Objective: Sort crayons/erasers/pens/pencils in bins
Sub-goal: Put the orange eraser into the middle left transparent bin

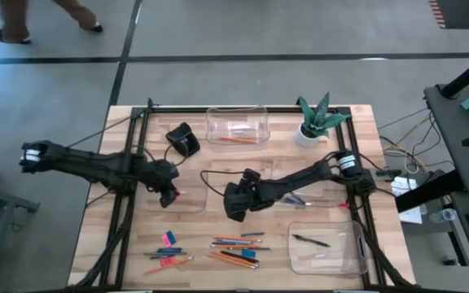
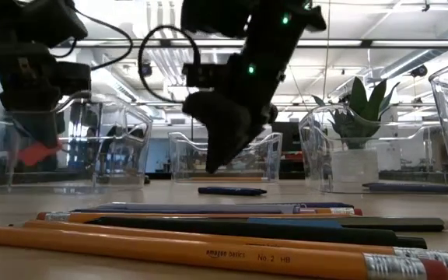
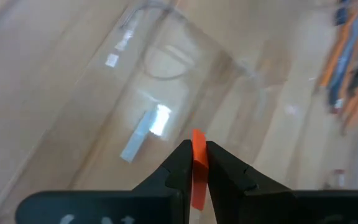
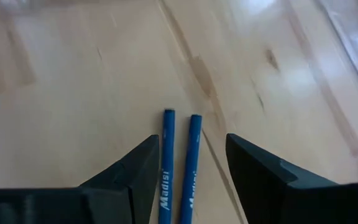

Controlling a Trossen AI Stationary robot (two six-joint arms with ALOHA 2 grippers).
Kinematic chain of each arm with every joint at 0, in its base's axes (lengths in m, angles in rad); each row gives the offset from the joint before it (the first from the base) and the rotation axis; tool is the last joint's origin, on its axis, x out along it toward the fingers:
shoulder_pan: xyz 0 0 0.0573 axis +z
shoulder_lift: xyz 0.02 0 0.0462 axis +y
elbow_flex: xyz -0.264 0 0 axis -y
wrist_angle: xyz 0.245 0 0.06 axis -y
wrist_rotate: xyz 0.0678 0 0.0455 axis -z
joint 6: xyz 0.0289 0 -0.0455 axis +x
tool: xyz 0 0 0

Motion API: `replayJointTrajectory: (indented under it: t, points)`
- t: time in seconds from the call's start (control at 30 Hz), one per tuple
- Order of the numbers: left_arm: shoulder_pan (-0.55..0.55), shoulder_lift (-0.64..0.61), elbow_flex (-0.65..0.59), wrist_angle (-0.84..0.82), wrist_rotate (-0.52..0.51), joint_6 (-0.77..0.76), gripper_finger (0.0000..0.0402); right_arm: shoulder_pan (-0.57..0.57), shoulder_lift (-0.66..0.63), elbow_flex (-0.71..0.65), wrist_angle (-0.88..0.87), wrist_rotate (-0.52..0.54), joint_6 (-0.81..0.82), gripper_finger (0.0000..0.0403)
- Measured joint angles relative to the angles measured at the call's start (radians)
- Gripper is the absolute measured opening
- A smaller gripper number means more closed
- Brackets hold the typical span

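My left gripper [image 1: 172, 195] [image 3: 196, 152] is shut on a small pink-red eraser [image 1: 177, 194] and hangs over a clear bin [image 3: 166, 81] at the table's middle left. In the low view the eraser [image 2: 36, 150] shows red through that bin's wall. My right gripper [image 1: 234, 213] [image 4: 191, 146] is open over the middle of the table. Two short blue crayons [image 4: 179, 168] lie side by side on the wood, seen between its fingers. The low view shows one crayon [image 2: 232, 190] flat on the table below the gripper [image 2: 212, 165], which stands clear of it. My left gripper pinches the eraser between its two fingers, on its two flat faces. The eraser's free end [image 3: 198, 138] sticks out a little past the fingertips. The fingers slant down from above. The eraser is lifted clear, above the bin's floor.
Orange pencils, dark pens and blue sticks lie in a loose pile [image 1: 234, 252] near the front edge, with pink erasers [image 1: 168, 238] to its left. Other bins stand at the far middle [image 1: 236, 126], right middle [image 1: 320, 189] and near right [image 1: 324, 248]. A black lump [image 1: 184, 138] and a plant pot [image 1: 309, 134] stand at the back.
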Motion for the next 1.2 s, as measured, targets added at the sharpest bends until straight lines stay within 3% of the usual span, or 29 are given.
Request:
replayJointTrajectory:
  t: [0.27,0.9,1.2]
  points:
    - [0.000,0.050,0.029,-0.009,0.008,-0.011,0.0026,-0.020,-0.005,0.001,-0.041,0.000,0.000,0.0164]
    - [0.001,-0.039,0.068,-0.004,0.113,-0.010,0.0027,-0.030,-0.006,0.001,-0.047,-0.079,-0.005,0.0150]
    - [-0.001,-0.004,0.073,-0.004,0.132,-0.035,0.0009,-0.031,-0.006,0.001,-0.051,-0.079,-0.007,0.0150]
